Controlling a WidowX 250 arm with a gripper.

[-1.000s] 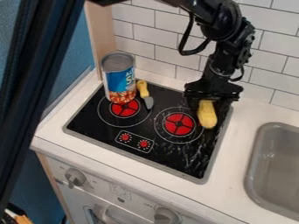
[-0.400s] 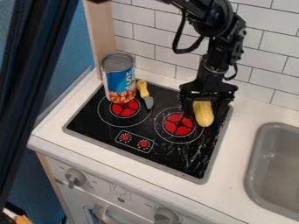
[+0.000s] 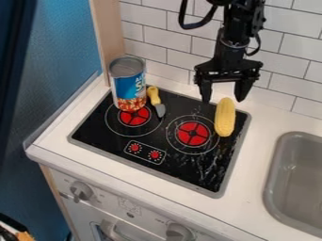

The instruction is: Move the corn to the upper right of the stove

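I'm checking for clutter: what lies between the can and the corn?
In the camera view, the yellow-handled utensil beside the can, then stove top up to the corn.

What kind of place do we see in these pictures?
It looks like a toy kitchen, probably for play or robot tests. The black stove top with red burner marks, the grey sink set into the white counter, and the tiled wall behind them suggest this.
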